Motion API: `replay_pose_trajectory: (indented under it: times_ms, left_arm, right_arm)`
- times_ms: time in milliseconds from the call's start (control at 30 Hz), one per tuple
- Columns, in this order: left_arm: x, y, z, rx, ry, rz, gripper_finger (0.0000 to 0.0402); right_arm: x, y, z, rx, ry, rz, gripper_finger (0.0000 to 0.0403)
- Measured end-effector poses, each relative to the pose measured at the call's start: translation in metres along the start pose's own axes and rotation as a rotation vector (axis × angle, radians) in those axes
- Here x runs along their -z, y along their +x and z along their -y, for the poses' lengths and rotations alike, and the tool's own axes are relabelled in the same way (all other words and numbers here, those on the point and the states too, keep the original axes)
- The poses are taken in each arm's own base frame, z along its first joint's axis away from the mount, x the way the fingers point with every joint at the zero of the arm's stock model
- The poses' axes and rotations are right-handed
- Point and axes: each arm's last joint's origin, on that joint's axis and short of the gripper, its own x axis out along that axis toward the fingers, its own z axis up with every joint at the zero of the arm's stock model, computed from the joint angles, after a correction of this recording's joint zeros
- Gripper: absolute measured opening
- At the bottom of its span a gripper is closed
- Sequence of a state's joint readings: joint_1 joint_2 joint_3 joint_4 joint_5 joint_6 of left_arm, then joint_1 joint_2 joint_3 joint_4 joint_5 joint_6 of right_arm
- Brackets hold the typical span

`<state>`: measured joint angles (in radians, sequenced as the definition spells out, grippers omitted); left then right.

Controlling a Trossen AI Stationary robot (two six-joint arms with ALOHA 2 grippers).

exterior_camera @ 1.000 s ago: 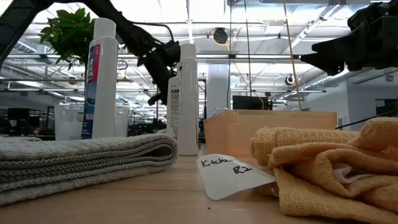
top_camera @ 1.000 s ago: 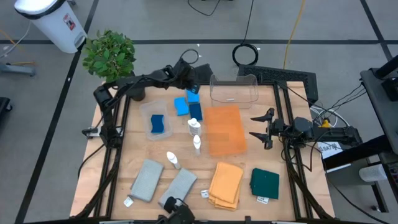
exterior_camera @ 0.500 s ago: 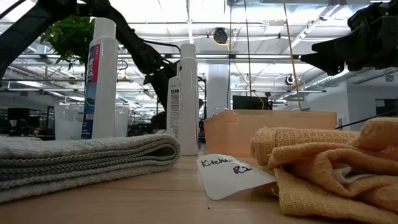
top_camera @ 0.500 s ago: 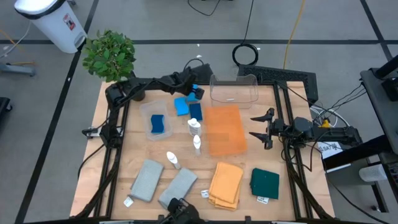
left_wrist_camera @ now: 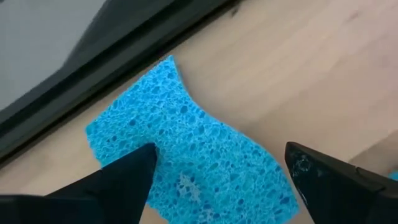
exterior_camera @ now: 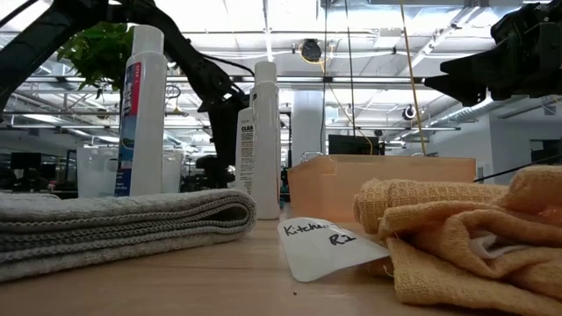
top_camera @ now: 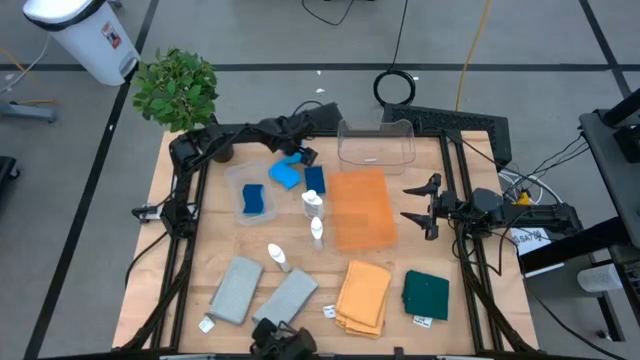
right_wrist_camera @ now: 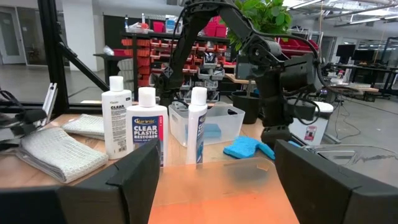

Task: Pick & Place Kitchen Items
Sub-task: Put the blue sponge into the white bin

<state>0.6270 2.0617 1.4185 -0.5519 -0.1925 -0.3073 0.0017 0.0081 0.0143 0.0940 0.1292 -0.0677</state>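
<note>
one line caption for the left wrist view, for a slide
Left gripper with jaws open just above a blue sponge lying on the wooden table.

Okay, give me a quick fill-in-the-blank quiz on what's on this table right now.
1. The light blue sponge lies under the ____ gripper.
2. Another blue sponge sits inside a clear ____.
3. The dark green cloth lies beside the ____ cloth.
4. The right gripper is ____.

Answers: left; bin; orange; open
</note>
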Motion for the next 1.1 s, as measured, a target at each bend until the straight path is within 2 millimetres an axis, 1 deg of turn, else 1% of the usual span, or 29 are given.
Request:
replay_pose_trajectory:
  times_ms: [67,167,267,367,467,567,700,867,1100]
  left_arm:
    - [-0.001,-0.003,-0.002,-0.04,-0.003,-0.019,0.0351]
    - [-0.006,-0.008,-0.002,-0.051,-0.008,-0.016,0.0349]
    - [-0.012,-0.015,0.0,-0.016,-0.022,-0.029,0.0349]
    - [-0.014,-0.02,0.0,0.02,-0.078,-0.064,0.0349]
    - [-0.014,-0.018,-0.007,0.055,-0.118,-0.098,0.0349]
    - [-0.015,-0.016,-0.016,0.044,-0.156,-0.097,0.0349]
    - [-0.013,-0.014,-0.024,0.027,-0.187,-0.144,0.0349]
    - [-0.006,-0.009,-0.029,0.02,-0.222,-0.181,0.0349]
    - [0.0,0.0,-0.03,0.051,-0.25,-0.166,0.0349]
  right_arm:
    - [0.0,0.0,0.0,0.0,0.0,0.0,0.0279]
    - [0.0,0.0,0.0,0.0,0.0,0.0,0.0279]
    - [0.0,0.0,0.0,0.0,0.0,0.0,0.0279]
    - [0.0,0.0,0.0,0.0,0.0,0.001,0.0279]
    - [0.0,0.0,0.0,0.0,0.0,0.0,0.0279]
    - [0.0,0.0,0.0,0.0,0.0,0.0,0.0279]
    - [0.0,0.0,0.0,0.0,0.0,0.0,0.0279]
    - [0.0,0.0,0.0,0.0,0.0,0.001,0.0279]
    - [0.0,0.0,0.0,0.0,0.0,0.0,0.0279]
